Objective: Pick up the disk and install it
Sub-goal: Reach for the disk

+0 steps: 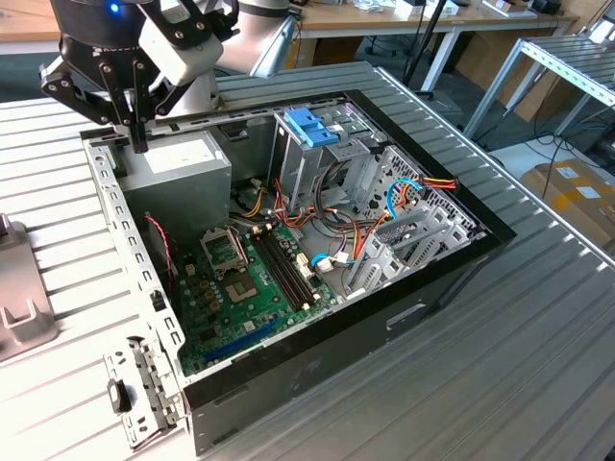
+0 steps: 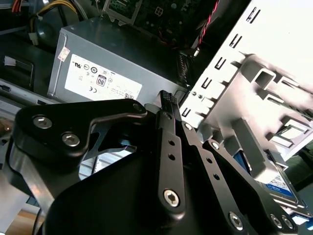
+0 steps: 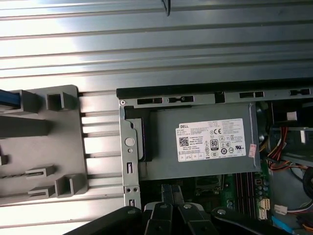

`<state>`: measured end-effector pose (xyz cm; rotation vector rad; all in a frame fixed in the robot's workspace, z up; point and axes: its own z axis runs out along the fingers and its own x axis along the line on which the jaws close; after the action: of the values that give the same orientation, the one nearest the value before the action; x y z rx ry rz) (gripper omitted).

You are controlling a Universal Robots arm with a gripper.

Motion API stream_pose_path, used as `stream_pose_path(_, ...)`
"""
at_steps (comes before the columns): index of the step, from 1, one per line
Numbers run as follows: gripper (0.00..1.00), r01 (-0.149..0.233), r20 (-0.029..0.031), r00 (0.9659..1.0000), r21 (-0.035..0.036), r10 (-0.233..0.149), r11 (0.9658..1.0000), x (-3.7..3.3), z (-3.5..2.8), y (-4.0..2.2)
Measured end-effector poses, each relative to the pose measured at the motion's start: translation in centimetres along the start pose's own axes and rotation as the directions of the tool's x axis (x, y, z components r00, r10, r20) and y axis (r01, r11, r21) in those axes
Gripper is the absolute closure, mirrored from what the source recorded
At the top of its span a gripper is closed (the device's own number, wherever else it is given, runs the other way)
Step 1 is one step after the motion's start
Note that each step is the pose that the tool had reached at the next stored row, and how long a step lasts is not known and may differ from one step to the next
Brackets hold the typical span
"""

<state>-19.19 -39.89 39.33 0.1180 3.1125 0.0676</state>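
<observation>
We judge that the work stands at its first step: the pick is not yet done and nothing is installed. The black end effector hangs over the far corner of the open black computer case, just above the grey metal box with a white sticker. Its fingers are together, and we see nothing between them.

The disk, a flat dark grey hard drive with a white and blue label, is outside the case. In the second wrist view it lies low in the light grey plastic holder, which stands on the ribbed metal table beside the perforated side wall of the case. It is apart from the end effector, which does not touch it.

The upright metal cage with a blue plastic top stands inside the case, near the bundle of coloured cables. We cannot tell from here if a bay in it is free.

In our judgement the grasp calls for opened fingers, brought over the holder and set square to the narrow sides of the disk, without knocking the case wall
</observation>
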Motion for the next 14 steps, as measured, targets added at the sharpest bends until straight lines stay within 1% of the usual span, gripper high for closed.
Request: stream_pose_path(14, 0.89, 0.000, 0.0000, 1.0000, 0.0000, 0.000, 1.0000, 0.48, -0.01, -0.04)
